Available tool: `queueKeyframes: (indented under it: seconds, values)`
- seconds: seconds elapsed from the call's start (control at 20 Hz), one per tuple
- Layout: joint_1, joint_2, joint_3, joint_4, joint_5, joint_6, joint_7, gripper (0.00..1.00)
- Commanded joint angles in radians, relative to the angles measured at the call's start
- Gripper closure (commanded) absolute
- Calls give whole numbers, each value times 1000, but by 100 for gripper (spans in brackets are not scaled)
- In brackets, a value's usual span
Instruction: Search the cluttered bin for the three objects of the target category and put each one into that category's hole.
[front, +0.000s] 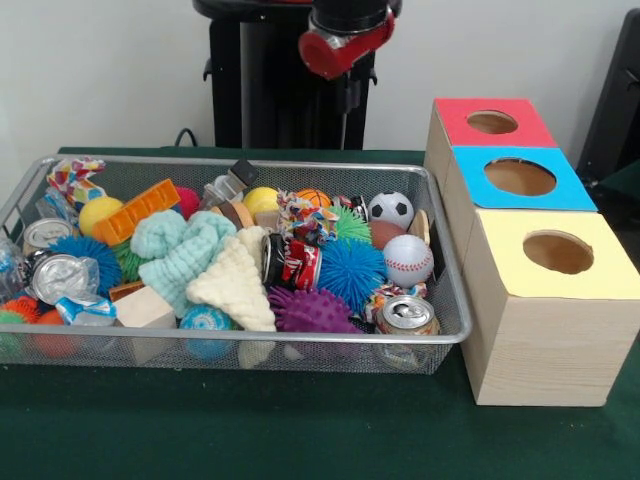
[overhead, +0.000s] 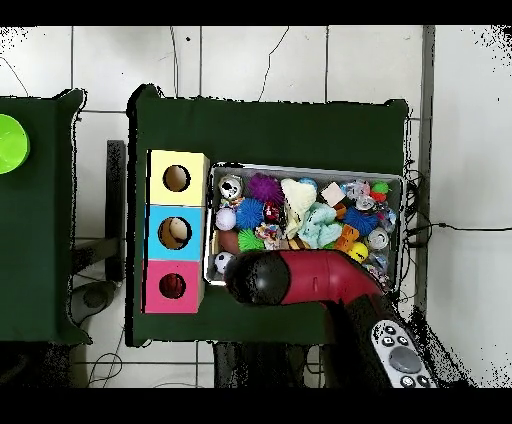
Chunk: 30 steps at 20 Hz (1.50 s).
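The silver wire-mesh bin (front: 250, 164) stands on the green table, full of mixed toys; it also shows in the overhead view (overhead: 310, 170). No plush animal shows clearly in either view; they are hidden or out of view. The red-topped box's hole (front: 492, 122) is at the back end of the row of boxes. In the overhead view this hole (overhead: 172, 286) has something dark red in it. My gripper (front: 349, 98) hangs red against the pedestal, above and behind the bin's far rim. From overhead the arm's end (overhead: 262, 278) covers it.
The blue-topped box (front: 520, 177) and yellow-topped box (front: 558, 252) stand in front of the red one. In the bin lie a mint cloth (front: 185, 250), a cream cloth (front: 235, 285), a soccer ball (front: 390, 208), a baseball (front: 408, 258), spiky balls (front: 310, 310) and a can (front: 405, 315).
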Motion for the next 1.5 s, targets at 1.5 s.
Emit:
queueKeyframes:
  seconds: [1.5]
  values:
    - [-137,83,159,-344,-88,10,-134,100]
